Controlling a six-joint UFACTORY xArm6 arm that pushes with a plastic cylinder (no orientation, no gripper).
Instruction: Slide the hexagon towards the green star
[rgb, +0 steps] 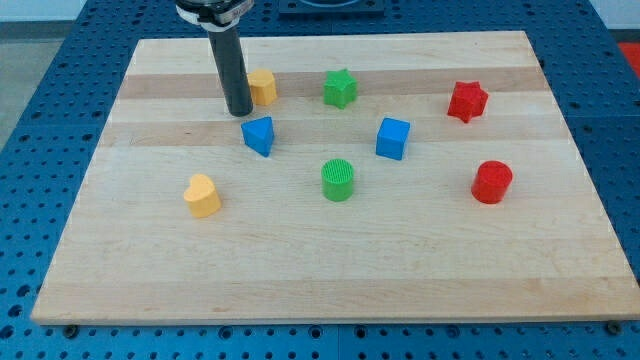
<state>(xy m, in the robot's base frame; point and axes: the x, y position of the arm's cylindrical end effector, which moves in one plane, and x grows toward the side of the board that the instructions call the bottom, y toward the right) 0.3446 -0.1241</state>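
Lying flat across most of the view: a pale wooden desk (330, 270), set on a blue perforated base (40, 60).
Rod: dark and upright, coming down from the view's top left; no pincer on it, so nothing to open or close.
My tip (239, 113): resting on the desk just to the view's left of the hexagon, touching it or nearly so; I cannot tell which.
Hexagon: the orange hexagon (263, 87), a small squat block with flat sides, near the desk's top edge, left of centre.
Green star (340, 88): on the same row, to the view's right of the hexagon, apart from it, with bare wood between the two.
Blue block (259, 135): angular, shape unclear, just below my tip and the hexagon.
Blue cube (393, 138): below and right of the green star.
Green cylinder (338, 180): near the desk's centre.
Orange heart (202, 195): lower left, well apart from the others.
Red star (467, 101): far right, upper row.
Red cylinder (491, 182): far right, below the red star.
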